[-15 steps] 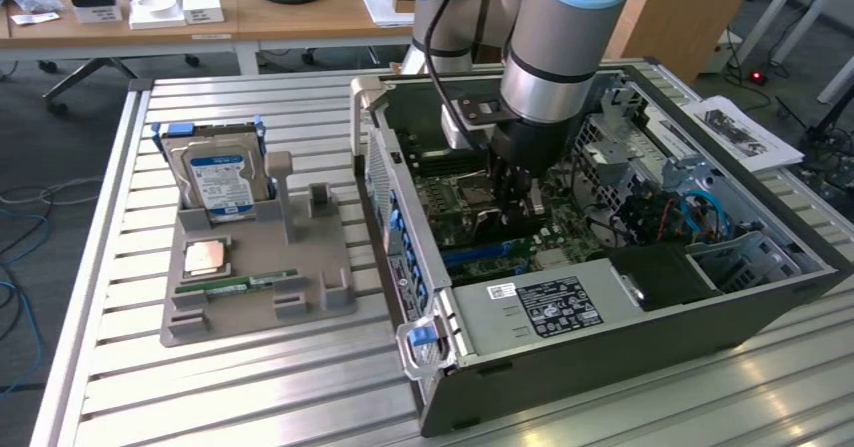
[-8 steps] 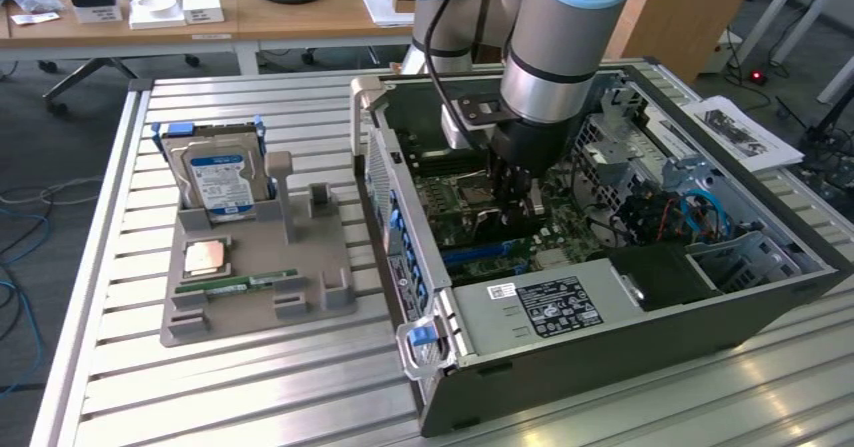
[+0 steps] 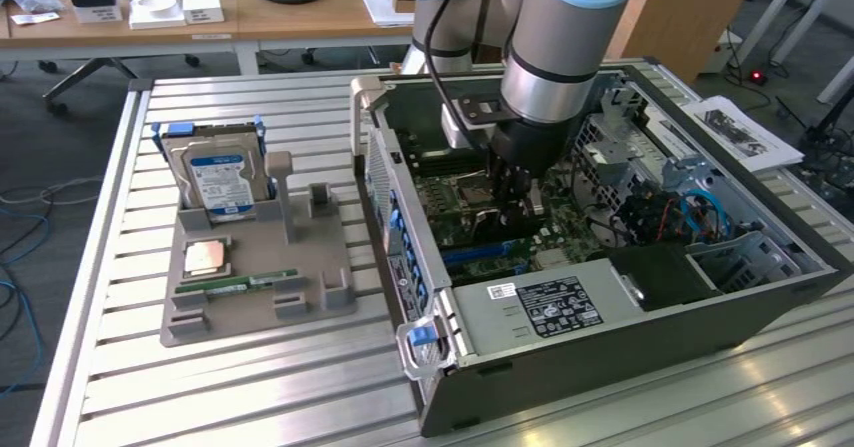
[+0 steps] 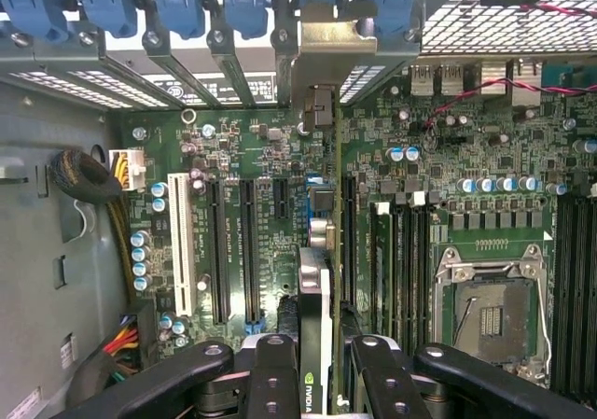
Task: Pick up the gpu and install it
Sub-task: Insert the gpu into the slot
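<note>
My gripper (image 3: pixel 518 189) reaches down inside the open computer case (image 3: pixel 534 367), over the motherboard. In the wrist view its black fingers (image 4: pixel 272 374) are closed on the gpu (image 4: pixel 315 293). The gpu shows edge-on as a thin card with a green logo near the grip. It stands upright over the motherboard (image 4: pixel 261 158), in line with a long slot between the black expansion slots (image 4: pixel 217 251) and the memory slots (image 4: pixel 401 260). The card's silver end bracket (image 4: pixel 325 50) sits at the rear slot openings, among the blue latches (image 4: pixel 247 4). Whether the card's edge touches the slot is hidden.
On the exterior view's left, a grey holder (image 3: pixel 254 302) on the slatted table carries a silver hard drive with a blue label (image 3: pixel 220 179), a small square chip (image 3: pixel 204 257) and a green memory stick (image 3: pixel 240 282). The empty processor socket (image 4: pixel 490 312) lies beside the card, cables (image 4: pixel 89 181) on the other side.
</note>
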Motion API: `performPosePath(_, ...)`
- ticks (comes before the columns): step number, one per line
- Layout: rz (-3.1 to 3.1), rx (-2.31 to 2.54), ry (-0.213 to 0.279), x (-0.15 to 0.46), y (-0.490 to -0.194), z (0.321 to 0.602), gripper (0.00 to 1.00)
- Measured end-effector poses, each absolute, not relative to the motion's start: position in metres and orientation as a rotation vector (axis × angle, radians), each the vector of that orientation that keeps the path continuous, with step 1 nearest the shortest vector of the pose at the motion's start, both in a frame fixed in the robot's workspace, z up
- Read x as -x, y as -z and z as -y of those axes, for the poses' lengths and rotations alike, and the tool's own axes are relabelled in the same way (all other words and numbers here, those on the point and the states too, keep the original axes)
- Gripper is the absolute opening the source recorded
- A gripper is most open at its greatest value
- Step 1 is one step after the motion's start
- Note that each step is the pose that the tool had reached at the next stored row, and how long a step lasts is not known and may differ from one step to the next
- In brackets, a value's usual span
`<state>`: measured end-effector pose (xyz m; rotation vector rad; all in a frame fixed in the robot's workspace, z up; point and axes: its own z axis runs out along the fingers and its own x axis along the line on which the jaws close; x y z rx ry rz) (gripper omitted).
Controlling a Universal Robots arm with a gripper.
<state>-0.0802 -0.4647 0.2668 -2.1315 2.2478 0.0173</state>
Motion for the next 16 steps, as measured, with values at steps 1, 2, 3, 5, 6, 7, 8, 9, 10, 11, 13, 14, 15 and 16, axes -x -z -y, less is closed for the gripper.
performPosePath(1, -2.248, 2.132, -0.018, 0.0799, -0.2667, 0.4648, 0.27)
performPosePath(2, -2.248, 2.132, -0.019, 0.0797, -0.2666, 0.4651, 0.27)
performPosePath(3, -2.249, 2.133, -0.021, 0.0795, -0.2667, 0.4654, 0.27)
performPosePath(5, -2.251, 2.134, -0.024, 0.0795, -0.2667, 0.4656, 0.27)
performPosePath(6, -2.251, 2.134, -0.024, 0.0795, -0.2668, 0.4657, 0.27)
performPosePath(7, -2.251, 2.134, -0.024, 0.0795, -0.2668, 0.4657, 0.27)
performPosePath(8, -2.251, 2.135, -0.025, 0.0795, -0.2668, 0.4658, 0.27)
performPosePath(9, -2.251, 2.135, -0.025, 0.0794, -0.2667, 0.4658, 0.27)
performPosePath(10, -2.251, 2.135, -0.025, 0.0795, -0.2667, 0.4658, 0.27)
performPosePath(11, -2.251, 2.135, -0.025, 0.0795, -0.2665, 0.4658, 0.27)
performPosePath(13, -2.251, 2.135, -0.025, 0.0795, -0.2657, 0.4658, 0.27)
performPosePath(14, -2.251, 2.135, -0.025, 0.0795, -0.2655, 0.4658, 0.27)
performPosePath(15, -2.251, 2.135, -0.025, 0.0795, -0.2653, 0.4659, 0.27)
performPosePath(16, -2.251, 2.135, -0.024, 0.0795, -0.2652, 0.4659, 0.27)
